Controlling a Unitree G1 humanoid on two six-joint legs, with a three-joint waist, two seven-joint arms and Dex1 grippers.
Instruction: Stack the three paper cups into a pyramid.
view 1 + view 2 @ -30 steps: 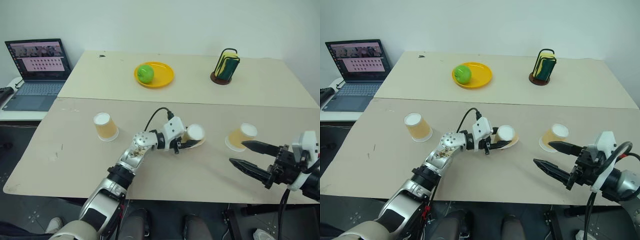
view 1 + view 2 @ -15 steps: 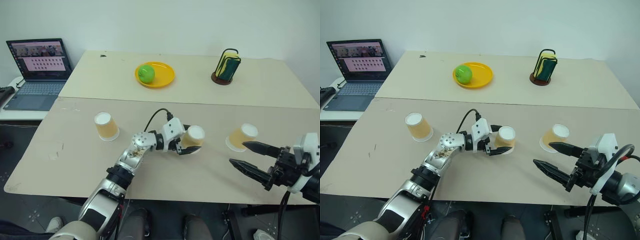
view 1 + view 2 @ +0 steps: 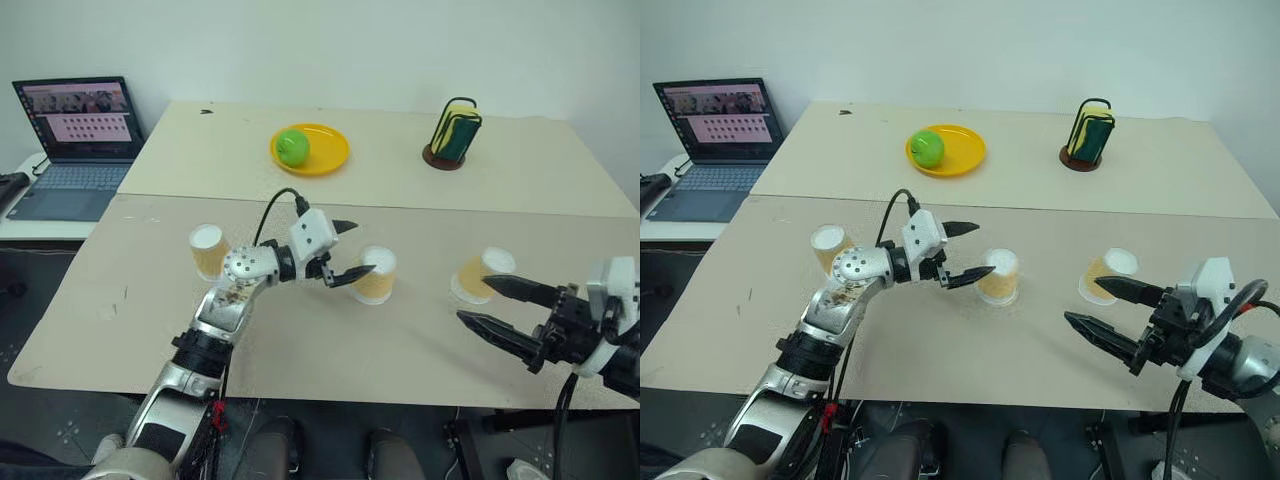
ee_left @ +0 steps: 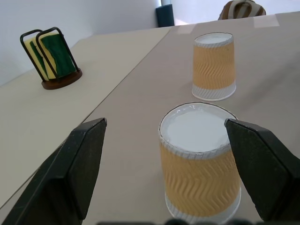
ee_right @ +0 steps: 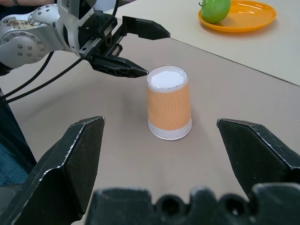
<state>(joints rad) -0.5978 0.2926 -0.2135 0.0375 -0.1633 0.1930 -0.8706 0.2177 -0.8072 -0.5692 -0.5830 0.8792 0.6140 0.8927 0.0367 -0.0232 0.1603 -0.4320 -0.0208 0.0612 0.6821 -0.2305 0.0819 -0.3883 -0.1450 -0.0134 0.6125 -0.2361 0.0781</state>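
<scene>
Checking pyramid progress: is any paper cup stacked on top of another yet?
No: the middle cup, the left cup and the right cup each stand apart on the table.

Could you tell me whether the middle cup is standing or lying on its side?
Standing, upside down: the middle cup rests on its wide rim with the white base facing up, free just beyond the left gripper's open fingers.

Two beige tables (image 3: 120, 310) stand pushed together. The near one carries three paper cups upside down: left cup (image 3: 206, 250), middle cup (image 3: 375, 275), right cup (image 3: 480, 277), perhaps tilted. The far table (image 3: 540, 170) holds a yellow plate (image 3: 325, 155) and a wire sponge holder (image 3: 455, 132).
</scene>
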